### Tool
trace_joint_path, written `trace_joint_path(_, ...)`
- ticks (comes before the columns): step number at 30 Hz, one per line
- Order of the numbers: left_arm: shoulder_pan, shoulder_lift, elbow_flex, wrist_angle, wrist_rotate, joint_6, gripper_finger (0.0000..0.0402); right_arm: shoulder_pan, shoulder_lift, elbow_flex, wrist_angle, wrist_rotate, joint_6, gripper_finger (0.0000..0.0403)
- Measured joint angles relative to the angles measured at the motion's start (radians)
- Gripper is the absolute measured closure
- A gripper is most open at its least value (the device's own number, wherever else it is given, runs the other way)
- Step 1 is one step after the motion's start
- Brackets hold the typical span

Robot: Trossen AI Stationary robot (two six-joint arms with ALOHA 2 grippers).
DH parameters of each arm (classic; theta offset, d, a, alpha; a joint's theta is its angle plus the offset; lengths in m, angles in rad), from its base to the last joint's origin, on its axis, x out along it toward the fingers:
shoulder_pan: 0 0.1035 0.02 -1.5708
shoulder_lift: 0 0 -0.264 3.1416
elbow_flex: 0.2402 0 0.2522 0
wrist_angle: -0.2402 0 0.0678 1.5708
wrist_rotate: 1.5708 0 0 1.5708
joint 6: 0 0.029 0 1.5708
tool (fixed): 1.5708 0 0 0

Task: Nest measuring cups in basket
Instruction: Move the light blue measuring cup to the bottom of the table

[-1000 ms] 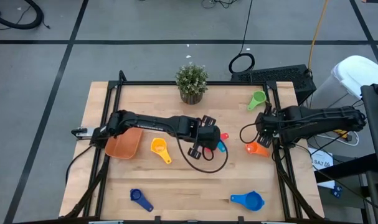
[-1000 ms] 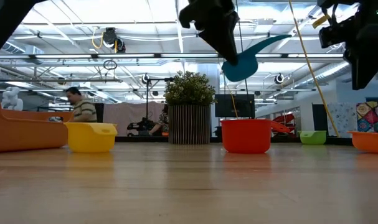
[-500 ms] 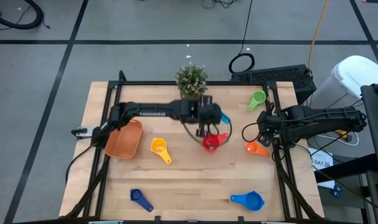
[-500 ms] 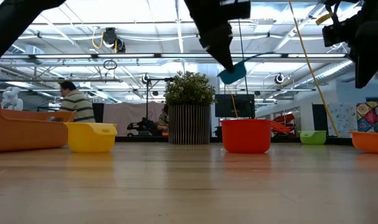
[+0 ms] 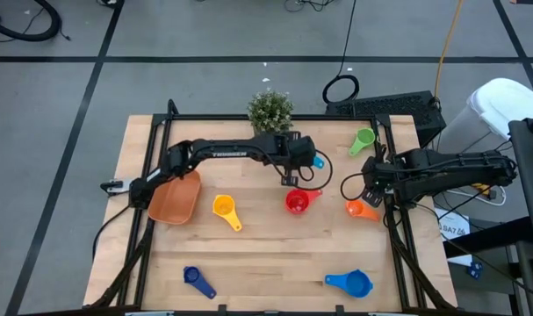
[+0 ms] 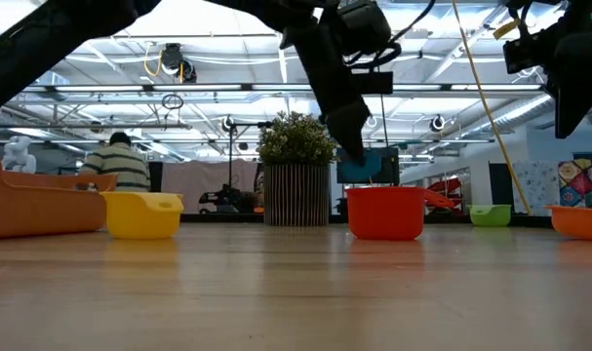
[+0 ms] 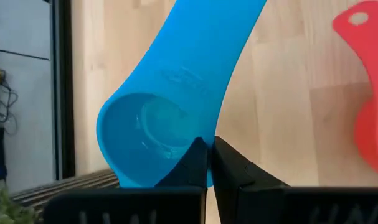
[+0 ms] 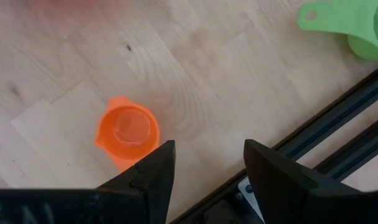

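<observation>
Seven cups sat scattered; the basket [image 5: 174,202] at the worktop's [image 5: 266,254] left edge looked empty. Left gripper [image 5: 308,163] clenched the light blue cup [image 5: 316,162] centre-frame; right gripper [image 5: 369,191] hung released above the orange cup [image 5: 363,210].

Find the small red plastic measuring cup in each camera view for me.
High view: red plastic measuring cup at table centre, right of the yellow cup.
Low view: right of centre, beside the potted plant.
Left wrist view: at the right edge, partly cut off.
Right wrist view: not clearly in it.
Shared landmark: the potted plant.
</observation>
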State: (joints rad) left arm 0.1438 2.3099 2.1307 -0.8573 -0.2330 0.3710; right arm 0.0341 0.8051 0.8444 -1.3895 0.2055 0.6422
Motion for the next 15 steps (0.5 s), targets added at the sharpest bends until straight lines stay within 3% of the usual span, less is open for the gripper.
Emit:
trace_joint_path(7, -0.087, -0.021, 0.0, 0.002, 0.024, 0.057, 0.0396, 0.0, 0.0, 0.0, -0.014, 0.016, -0.002, 0.022)
trace_joint_path(12, -0.217, -0.022, 0.0, 0.112, 0.078, 0.152, 0.0396, -0.001, 0.0, 0.0, -0.06, 0.06, -0.006, 0.022)
trace_joint_path(15, -0.29, -0.022, 0.0, 0.191, 0.033, 0.215, 0.0396, -0.001, 0.0, 0.0, -0.063, 0.078, 0.018, 0.022)
